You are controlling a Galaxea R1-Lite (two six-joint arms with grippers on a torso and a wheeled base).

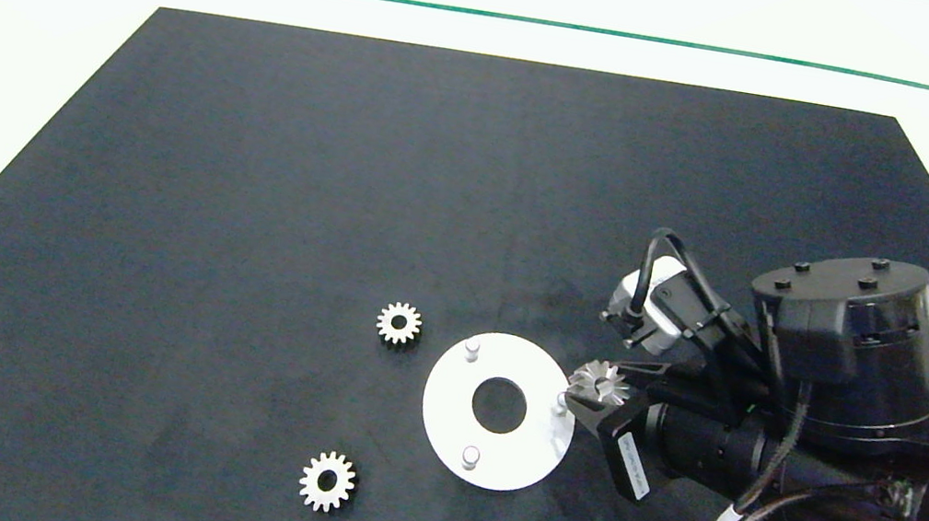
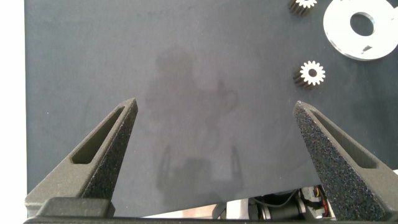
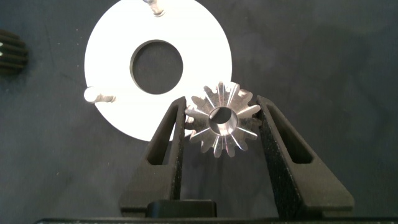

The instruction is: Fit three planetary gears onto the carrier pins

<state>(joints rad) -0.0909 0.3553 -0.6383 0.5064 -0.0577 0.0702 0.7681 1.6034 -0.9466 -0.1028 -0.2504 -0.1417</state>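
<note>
A white ring-shaped disc (image 1: 450, 407) lies on the black mat with three carrier pins (image 1: 471, 350) standing bare on it. My right gripper (image 1: 584, 391) is at the disc's right edge, shut on one silvery planetary gear (image 3: 222, 120), which is tilted and held just above and beside the right-hand pin (image 1: 561, 402). Two more gears lie flat on the mat: one (image 1: 399, 323) to the upper left of the disc, the other (image 1: 327, 481) to its lower left. My left gripper (image 2: 215, 104) hovers open over bare mat, away from the disc (image 2: 339, 28), and is out of the head view.
The black mat (image 1: 255, 171) covers most of the white table; its edges lie far from the parts. The right arm's bulky wrist and cables (image 1: 829, 374) fill the mat's right side.
</note>
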